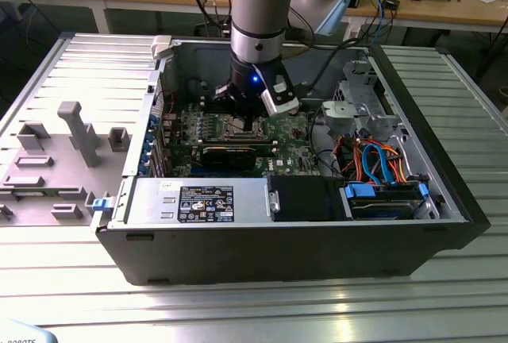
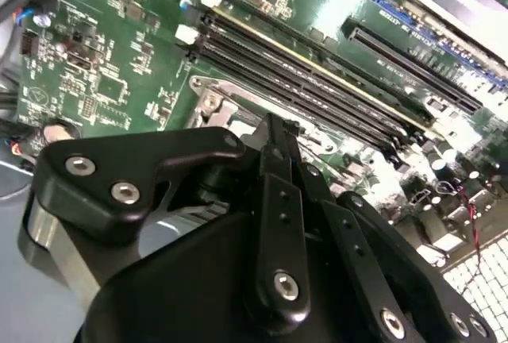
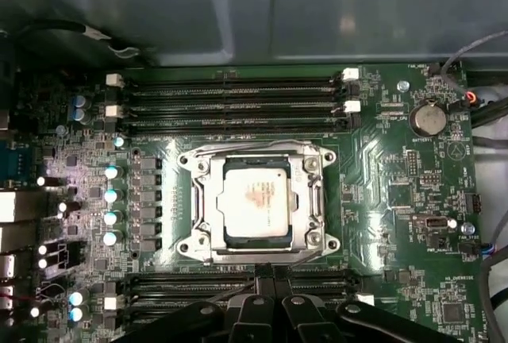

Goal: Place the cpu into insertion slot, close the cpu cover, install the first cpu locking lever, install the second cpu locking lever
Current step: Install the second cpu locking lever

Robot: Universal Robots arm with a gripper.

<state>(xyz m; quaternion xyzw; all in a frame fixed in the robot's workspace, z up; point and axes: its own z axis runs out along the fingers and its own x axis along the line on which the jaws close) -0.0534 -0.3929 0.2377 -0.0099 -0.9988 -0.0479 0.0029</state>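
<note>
In the first wrist view the cpu [image 3: 255, 201] lies flat in the insertion slot [image 3: 321, 241] on the green board, silver-grey top facing up. The cpu cover [image 3: 208, 200] lies flat around it as a silvery frame, and thin wire levers run along the socket's edges. My gripper [image 3: 266, 277] hovers just off one edge of the socket, black fingers pressed together with nothing seen between them. In the second wrist view the shut gripper [image 2: 274, 132] hides most of the socket, leaving one corner of its metal rim [image 2: 213, 98] showing. In the exterior view the gripper [image 1: 246, 114] hangs low over the socket inside the open computer case.
Long black memory slots [image 3: 238, 93] flank the socket on two sides. A black graphics card [image 1: 234, 155] lies in front of the socket in the exterior view. A drive cage [image 1: 361, 109] and bundled cables [image 1: 373, 164] fill the case's right. Case walls [image 1: 278, 240] surround the board.
</note>
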